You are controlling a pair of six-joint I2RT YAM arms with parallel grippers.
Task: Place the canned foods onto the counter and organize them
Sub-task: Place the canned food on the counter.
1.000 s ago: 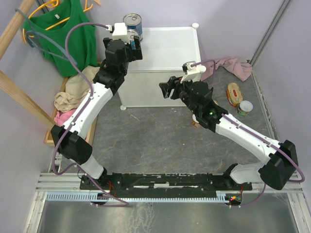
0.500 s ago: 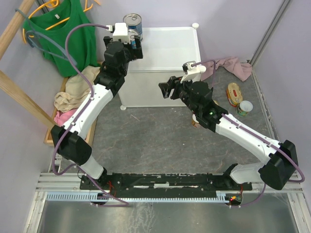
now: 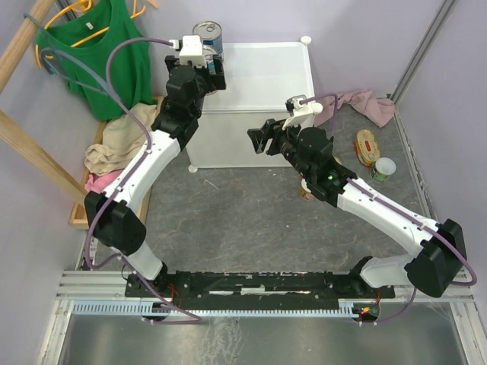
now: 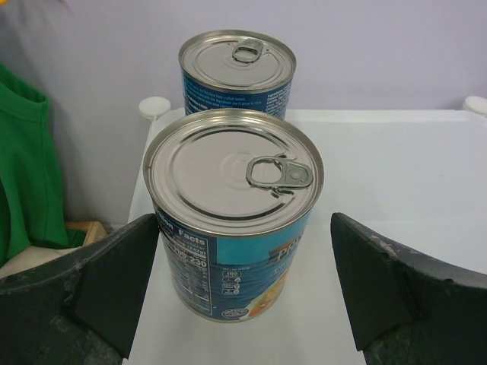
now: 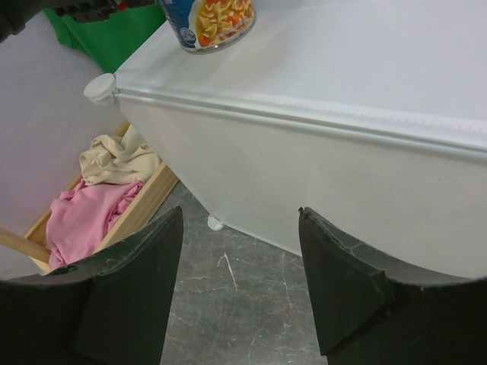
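Observation:
Two tall silver-topped cans with blue labels stand on the white counter [image 4: 396,198] near its back left corner. The nearer can [image 4: 233,213] sits between the fingers of my left gripper [image 4: 243,228], which is open, with a clear gap at its right finger [image 4: 380,281]. The farther can [image 4: 237,72] [image 3: 208,36] stands behind it. My right gripper [image 5: 240,228] [image 3: 259,139] is open and empty, in front of the counter's front wall [image 5: 342,175]. A gold oval tin [image 3: 367,147] and a small white-topped can [image 3: 383,169] lie on the floor at the right.
A wooden tray [image 3: 114,152] of beige and pink clothes stands left of the counter, with a green shirt [image 3: 103,53] hanging above it. A pink cloth [image 3: 365,103] lies right of the counter. Another can [image 3: 306,190] peeks out from under my right arm.
My left gripper has edged slightly to the right along the counter's back left corner. The right arm has stayed where it was.

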